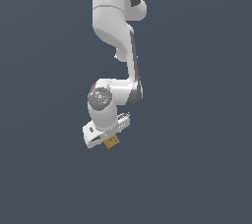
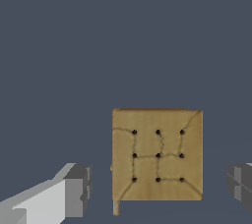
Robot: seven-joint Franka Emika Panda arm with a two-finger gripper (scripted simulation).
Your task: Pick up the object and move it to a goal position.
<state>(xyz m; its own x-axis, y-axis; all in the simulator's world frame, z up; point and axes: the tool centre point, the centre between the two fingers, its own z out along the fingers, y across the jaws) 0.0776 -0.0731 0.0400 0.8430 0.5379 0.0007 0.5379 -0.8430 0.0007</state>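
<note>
Flat slate-blue ground (image 1: 197, 120) — uniform, even light — no visible seams or shadows.

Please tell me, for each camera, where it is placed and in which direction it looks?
Exterior view: off the arm, apparently above, looking at the white arm, its gripper and the tan block.
Wrist view: on the wrist, facing the block between the two grey fingertips, jaws apart.
Both share the block and the gripper.
</note>
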